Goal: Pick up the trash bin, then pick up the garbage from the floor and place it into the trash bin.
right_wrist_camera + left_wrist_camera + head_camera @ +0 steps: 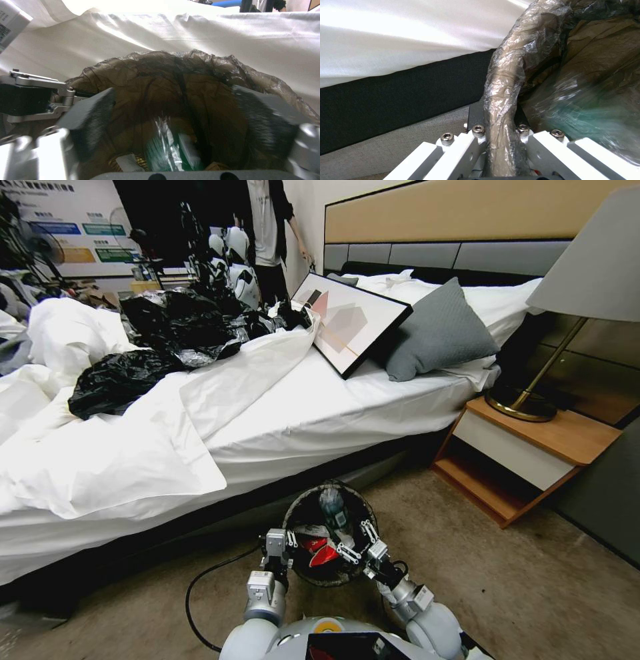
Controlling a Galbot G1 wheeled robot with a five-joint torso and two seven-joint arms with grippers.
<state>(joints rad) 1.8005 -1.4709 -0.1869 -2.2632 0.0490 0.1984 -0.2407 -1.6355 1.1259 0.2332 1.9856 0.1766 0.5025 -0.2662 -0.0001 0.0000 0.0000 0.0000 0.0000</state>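
Both grippers are working at the trash bin (327, 573), which you are seeing low in the middle of the head view, just above the robot's own shoulders and close against the dark base of the bed (320, 420). Whether it is standing on the floor or hanging lifted, you cannot tell. Its brown liner bag (186, 75) is wrapping the rim, and inside it a small bottle (331, 507) with a green label is falling beside red-and-white wrappers (319, 552).

Your left gripper (280, 553) is sitting at the bin's left rim. In the left wrist view its fingers (476, 140) are pressing in from both sides on the bag-covered rim (506, 75), so it is gripping the bin there.

Your right gripper (363, 543) is hanging over the right side of the bin's mouth. In the right wrist view its two dark pads (93, 117) are standing wide apart with nothing between them, and you are looking straight down past them at the bottle (170, 147) falling into the bag.

Around this, the carpet (467, 593) is filling the lower part of the head view, with a black cable (200, 593) curving across it at lower left. Black plastic bags (167, 340) are lying on the white sheets at upper left, a framed picture (350, 323) and a grey pillow (440, 333) are leaning near the headboard, and a wooden nightstand (533, 447) with a lamp (587, 280) is standing at right.
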